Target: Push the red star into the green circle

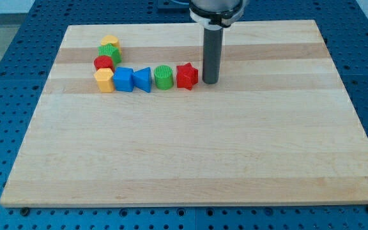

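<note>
The red star (186,76) lies on the wooden board (190,160) near the view's top, touching or almost touching the green circle (163,77) on its left. My tip (210,82) stands just to the right of the red star, very close to it or touching it.
A blue triangle (142,79), a blue block (123,79) and a yellow hexagon (105,80) continue the row to the left. Above them sit a red block (103,62), a green block (110,52) and a yellow block (110,41).
</note>
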You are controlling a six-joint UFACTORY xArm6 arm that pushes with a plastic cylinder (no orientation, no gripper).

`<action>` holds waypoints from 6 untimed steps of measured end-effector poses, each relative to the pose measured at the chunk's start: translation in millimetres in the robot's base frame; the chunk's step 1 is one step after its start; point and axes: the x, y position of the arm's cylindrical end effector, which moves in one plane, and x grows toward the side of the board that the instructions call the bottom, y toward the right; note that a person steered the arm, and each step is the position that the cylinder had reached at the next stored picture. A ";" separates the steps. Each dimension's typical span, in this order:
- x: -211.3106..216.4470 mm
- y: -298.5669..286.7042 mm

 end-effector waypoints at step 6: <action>28.8 -28.6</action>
